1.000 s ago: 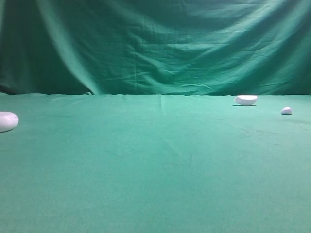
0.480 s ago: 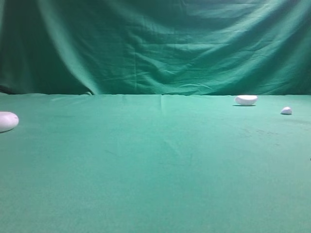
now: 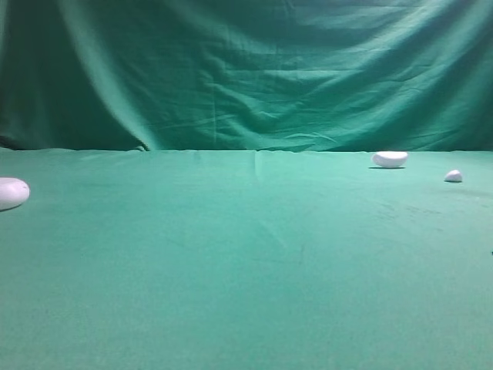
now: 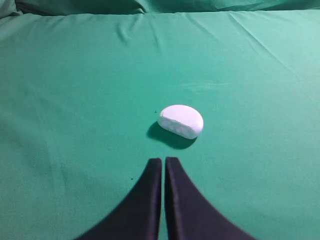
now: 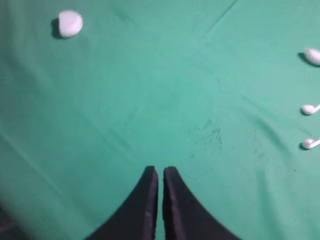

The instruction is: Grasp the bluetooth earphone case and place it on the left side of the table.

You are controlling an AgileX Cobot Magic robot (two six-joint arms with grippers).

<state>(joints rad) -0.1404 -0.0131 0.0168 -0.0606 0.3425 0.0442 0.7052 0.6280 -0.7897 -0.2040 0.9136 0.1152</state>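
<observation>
The bluetooth earphone case, a smooth white oblong, lies on the green table at the far left edge of the high view. In the left wrist view the case rests on the cloth a short way ahead of my left gripper and slightly to its right. That gripper is shut and empty. My right gripper is also shut, with nothing in it, over bare cloth. Neither arm shows in the high view.
A white half-dome lump and a tiny white pebble-like piece lie at the back right. The right wrist view shows the lump far left, and two small earbuds at its right edge. A green curtain hangs behind.
</observation>
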